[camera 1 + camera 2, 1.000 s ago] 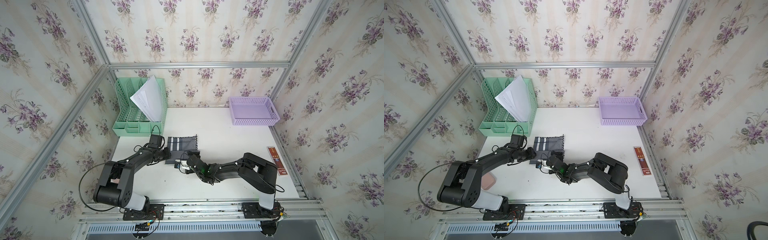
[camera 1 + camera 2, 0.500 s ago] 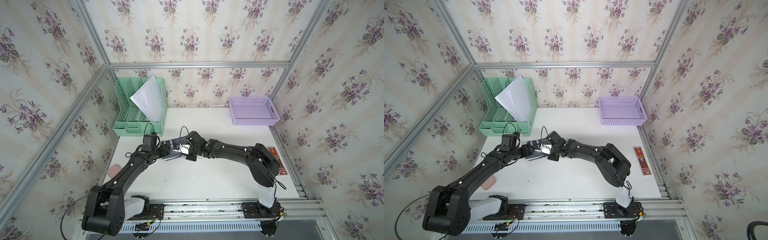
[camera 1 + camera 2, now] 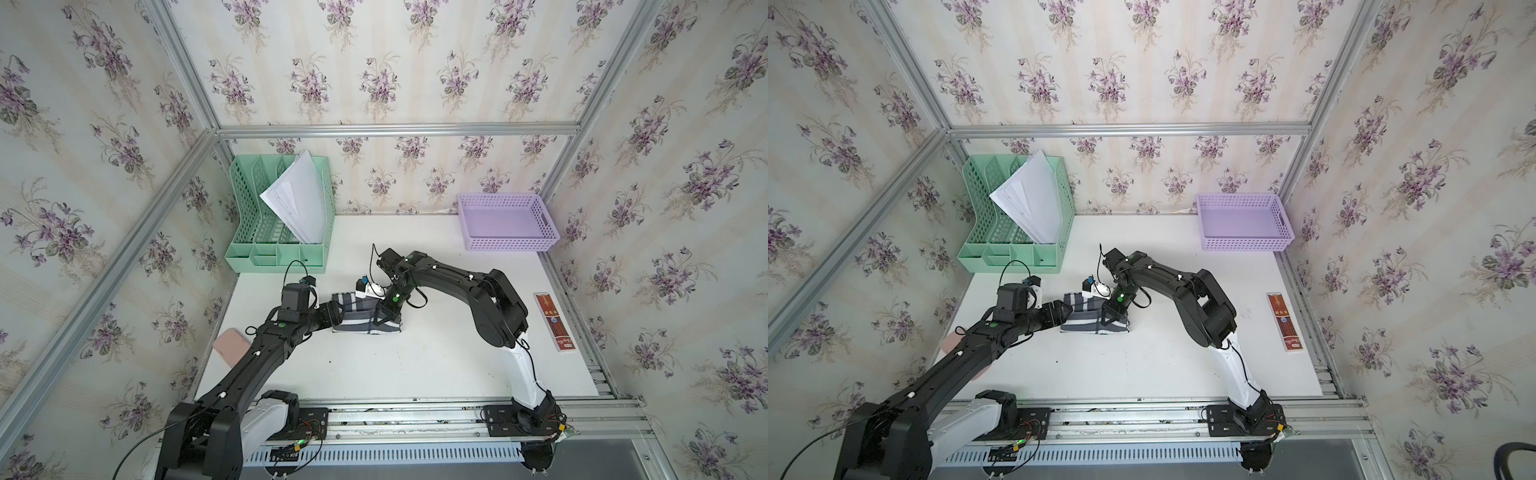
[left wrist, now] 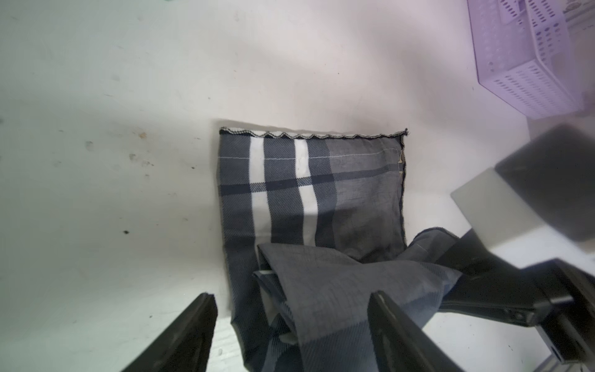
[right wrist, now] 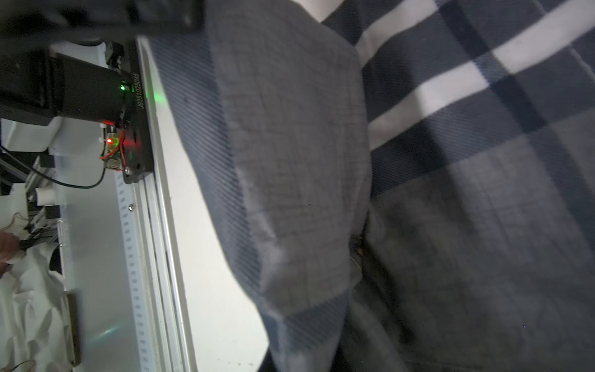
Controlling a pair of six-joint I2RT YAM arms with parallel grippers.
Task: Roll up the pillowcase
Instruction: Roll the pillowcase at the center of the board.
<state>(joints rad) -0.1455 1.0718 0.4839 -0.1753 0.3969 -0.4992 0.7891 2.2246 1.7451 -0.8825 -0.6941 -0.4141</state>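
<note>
Top views vs a second ago: the right arm no longer lies low along the front of the table [image 3: 415, 365]. It now arches in from the far side, with the right gripper [image 3: 384, 318] pointing down onto the right part of the pillowcase [image 3: 361, 326]. The left arm has reached further out, and the left gripper [image 3: 334, 311] sits at the cloth's left edge. The cloth was a flat square then, and half a second ago it was lifted between the two grippers. Now it's back down and reads shorter front to back, doubled over on itself.

Location: on the white table, left of centre, in front of the green file rack [image 3: 274, 249], between the two grippers.

Grippers: left is released. Left wrist view shows its fingers [image 4: 193, 331] spread wide, with the bunched fold lying between them and not pinched. Right is clenched. In that view a corner of the flap runs into its jaws, so it's grasping the pillowcase. Its own wrist view is filled with fabric and the fingertips are hidden.

Cloth look: the flat layer is grey with navy and white plaid stripes and a dark wavy stitched edge. A plain grey flap is folded over it, rounded and loose, with creases. It isn't a tight roll.
</note>
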